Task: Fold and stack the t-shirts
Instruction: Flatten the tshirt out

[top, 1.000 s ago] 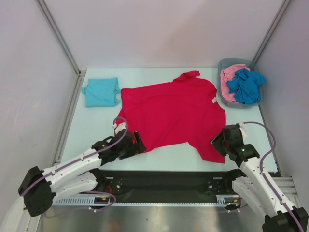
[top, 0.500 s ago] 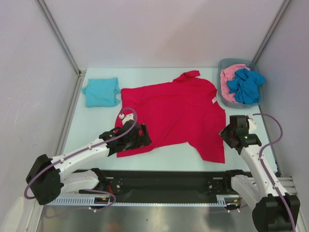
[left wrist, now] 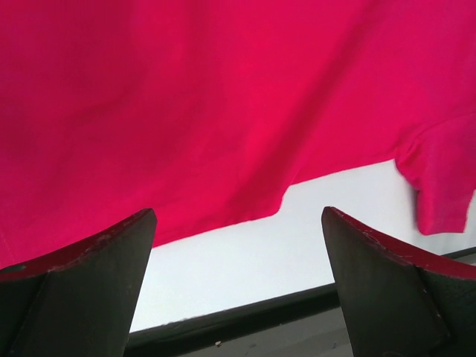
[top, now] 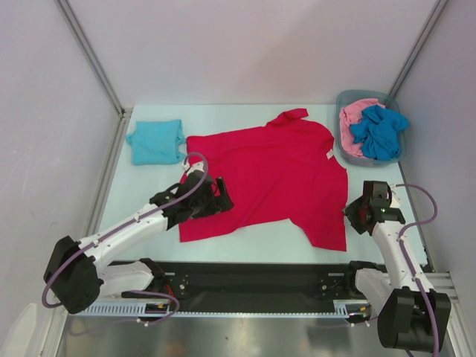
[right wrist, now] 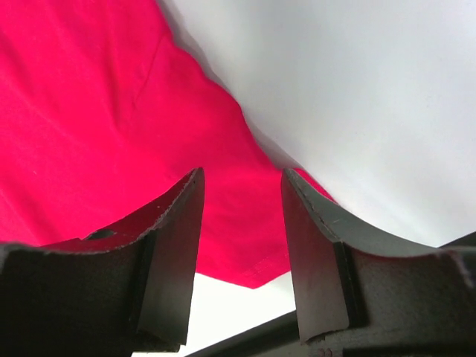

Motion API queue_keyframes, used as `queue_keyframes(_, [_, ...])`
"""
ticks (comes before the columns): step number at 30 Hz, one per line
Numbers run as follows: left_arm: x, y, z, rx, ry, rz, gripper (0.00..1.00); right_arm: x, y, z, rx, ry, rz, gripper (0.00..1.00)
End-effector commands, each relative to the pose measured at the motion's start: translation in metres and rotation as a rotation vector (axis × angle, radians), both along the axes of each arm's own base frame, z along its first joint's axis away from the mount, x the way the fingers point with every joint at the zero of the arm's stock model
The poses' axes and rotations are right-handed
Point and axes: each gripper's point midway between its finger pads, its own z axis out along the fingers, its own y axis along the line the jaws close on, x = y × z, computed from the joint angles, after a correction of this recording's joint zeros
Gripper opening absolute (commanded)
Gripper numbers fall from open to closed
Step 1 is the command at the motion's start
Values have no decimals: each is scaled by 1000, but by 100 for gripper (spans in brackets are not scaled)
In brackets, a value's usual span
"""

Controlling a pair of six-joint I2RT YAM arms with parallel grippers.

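Note:
A bright red t-shirt (top: 268, 175) lies spread flat in the middle of the table. My left gripper (top: 221, 198) hovers over its lower left part, wide open with nothing between the fingers. In the left wrist view the left gripper (left wrist: 236, 216) sits above the red hem (left wrist: 223, 223) and bare table. My right gripper (top: 352, 213) stands open beside the shirt's lower right sleeve. In the right wrist view the right gripper (right wrist: 242, 172) is above the red sleeve corner (right wrist: 256, 275) and grips nothing. A folded light teal t-shirt (top: 156, 141) lies at the back left.
A grey plastic bin (top: 343, 152) at the back right holds a crumpled pink shirt (top: 355, 117) and a deeper blue one (top: 381, 131). A black strip (top: 253, 271) runs along the table's near edge. Metal frame posts (top: 89, 52) rise at the back corners.
The left gripper has moved away from the near edge and further onto the red shirt. The right gripper has drawn back to the right, off the sleeve. Both stayed open.

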Motion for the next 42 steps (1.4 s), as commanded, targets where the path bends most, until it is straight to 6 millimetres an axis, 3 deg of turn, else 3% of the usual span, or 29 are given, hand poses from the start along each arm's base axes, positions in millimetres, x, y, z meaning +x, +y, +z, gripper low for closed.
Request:
queue_keyframes(1, [22,-13,31,-55,-58,-45,100,5,6,1,46,-10,20,51])
queue_keyframes(6, [38,-26,52,-88,-80,-64,100,14,16,-9,110,6,35,50])
queue_keyframes(15, [45,-20,59,-95,-93,-57,100,21,16,-15,160,19,26,50])
queue_keyframes(19, [44,-18,53,-91,-79,-59,100,21,20,-18,184,25,39,50])
queue_keyframes(26, [32,-13,14,-86,-19,-43,100,23,21,-15,165,-14,73,50])
queue_keyframes(30, [47,-21,16,-70,-23,-49,100,41,35,-7,203,-45,145,50])
queue_keyframes(32, [60,-29,27,-77,-46,-58,100,65,42,8,201,-116,187,50])
queue_keyframes(34, [74,-34,23,-58,-34,-61,100,86,61,11,215,-132,249,50])
queue_keyframes(35, [87,-42,40,-73,-68,-62,100,106,69,27,219,-173,272,50])
queue_keyframes(36, [98,-43,32,-48,-53,-62,100,116,87,18,241,-134,310,50])
queue_keyframes(37, [106,-45,36,-46,-58,-60,100,131,96,24,249,-150,329,50])
queue_keyframes(38, [120,-51,50,-51,-74,-59,100,160,105,47,251,-210,352,50])
queue_keyframes(40, [134,-56,47,-33,-63,-68,100,189,124,40,264,-187,393,49])
queue_keyframes(41, [142,-60,58,-40,-84,-71,100,226,131,78,258,-281,410,50])
queue_keyframes(42, [144,-62,60,-44,-85,-70,100,243,138,85,259,-299,431,50])
